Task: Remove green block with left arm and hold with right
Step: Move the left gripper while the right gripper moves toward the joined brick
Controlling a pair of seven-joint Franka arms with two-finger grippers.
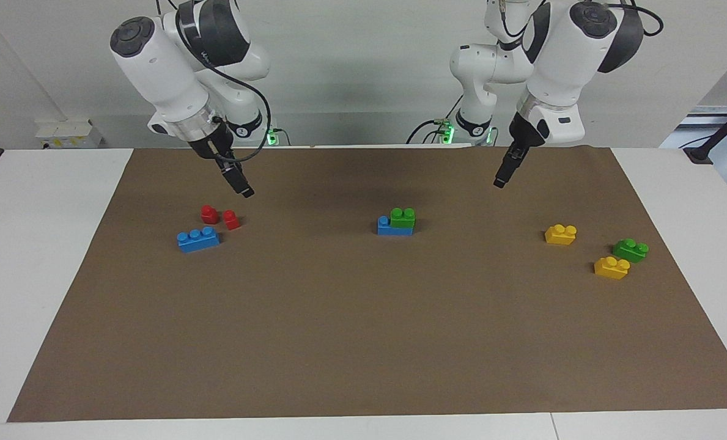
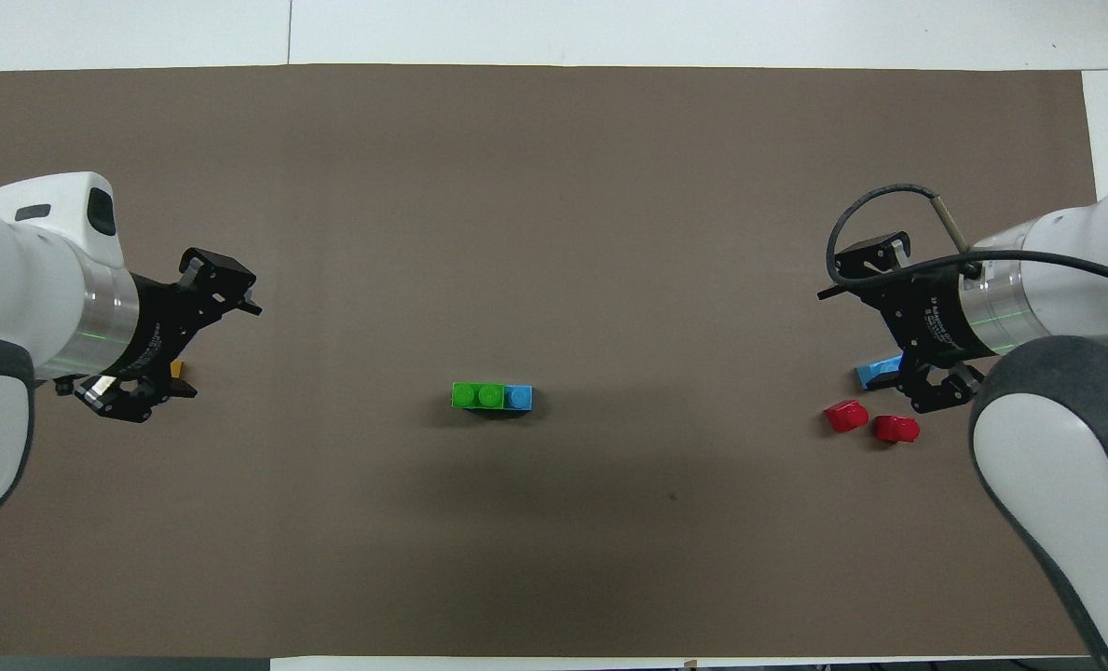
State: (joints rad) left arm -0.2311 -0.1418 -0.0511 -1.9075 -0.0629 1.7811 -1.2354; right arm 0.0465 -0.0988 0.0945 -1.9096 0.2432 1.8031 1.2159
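The green block (image 1: 403, 217) sits on one end of a blue brick (image 1: 392, 228) in the middle of the brown mat. It also shows in the overhead view (image 2: 477, 396), with one blue stud (image 2: 518, 398) bare beside it. My left gripper (image 1: 501, 178) hangs in the air over bare mat at the left arm's end, apart from the block; in the overhead view (image 2: 190, 340) it covers most of a yellow brick. My right gripper (image 1: 244, 187) hangs over the mat by the red bricks, also seen from overhead (image 2: 889, 326). Neither holds anything I can see.
Two small red bricks (image 1: 209, 214) (image 1: 232, 219) and a blue three-stud brick (image 1: 198, 238) lie at the right arm's end. Two yellow bricks (image 1: 560, 234) (image 1: 611, 267) and a darker green brick (image 1: 630, 249) lie at the left arm's end. The mat (image 1: 363, 342) covers the table.
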